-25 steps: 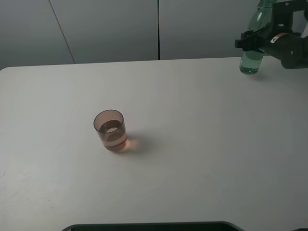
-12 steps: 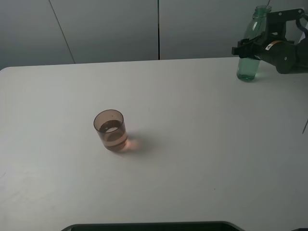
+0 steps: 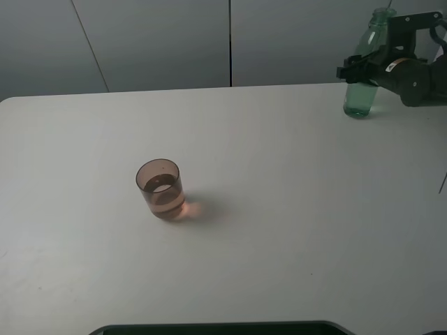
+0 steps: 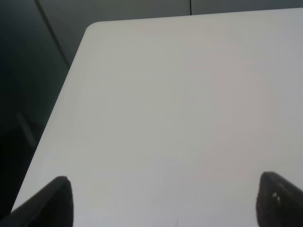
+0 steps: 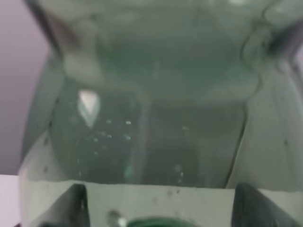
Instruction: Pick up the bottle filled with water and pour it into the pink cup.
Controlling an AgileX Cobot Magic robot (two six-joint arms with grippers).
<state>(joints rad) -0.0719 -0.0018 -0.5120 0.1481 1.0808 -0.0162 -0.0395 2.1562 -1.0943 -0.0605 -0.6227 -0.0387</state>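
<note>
Bottle (image 3: pixel 363 84) upright at table's (image 3: pixel 279 209) far right edge, between right gripper (image 3: pixel 357 70) jaws; grip or release: cannot tell. Pink cup (image 3: pixel 160 188) well apart, holding liquid. Left gripper (image 4: pixel 161 203) spread wide, empty.

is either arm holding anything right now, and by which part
The right gripper sits around the middle of the tall green-tinted plastic bottle standing on the table; whether it still grips cannot be told. The left holds nothing.

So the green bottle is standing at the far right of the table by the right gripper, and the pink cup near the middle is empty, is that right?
Not quite. The pink cup is not empty: the exterior high view shows liquid in its lower part. The rest holds: the bottle stands upright at the far right of the table, by the right gripper.
</note>
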